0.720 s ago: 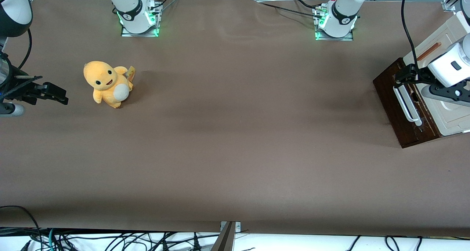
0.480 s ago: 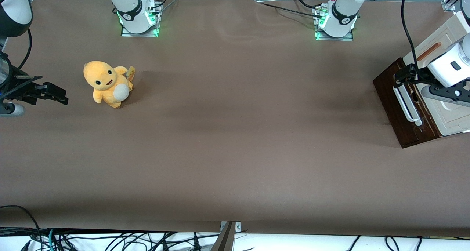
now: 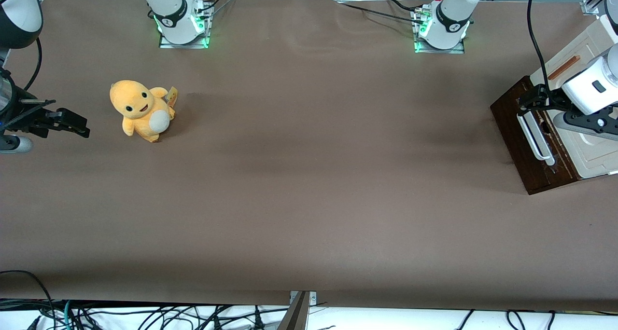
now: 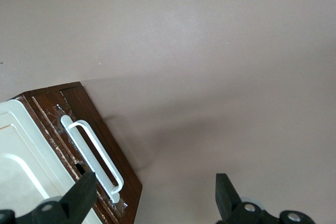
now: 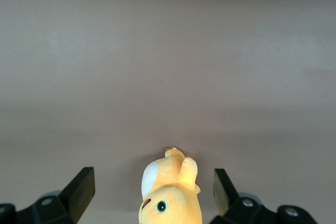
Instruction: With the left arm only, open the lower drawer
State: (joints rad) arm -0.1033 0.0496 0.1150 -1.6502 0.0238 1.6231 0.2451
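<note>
**Above the handle, fingers spread**

A wide table covered in brown paper (image 3: pixel 309 175) fills the scene, with cables trailing along its near edge. At the working arm's end of it stands a small cabinet with a cream top panel (image 3: pixel 579 60). Its dark wooden front faces the middle of the table. The lower drawer (image 3: pixel 519 137) sits at the base of that front, its long white bar handle (image 3: pixel 535 138) running along the dark wood, one end toward 11 o'clock and the other toward 5 o'clock in the front view.

My left arm (image 3: pixel 591 86) reaches in over the cabinet, and my gripper (image 3: pixel 531 102) hangs above the handle's end that lies farther from the front camera. My fingers (image 4: pixel 79 198) stand wide apart. In the wrist view one finger sits over the handle (image 4: pixel 92 153) and the cabinet's edge, the other over bare table, and nothing is held between them.

Toward the parked arm's end of the table, well apart from the cabinet, a yellow plush toy (image 3: pixel 140 110) lies on the paper.
</note>
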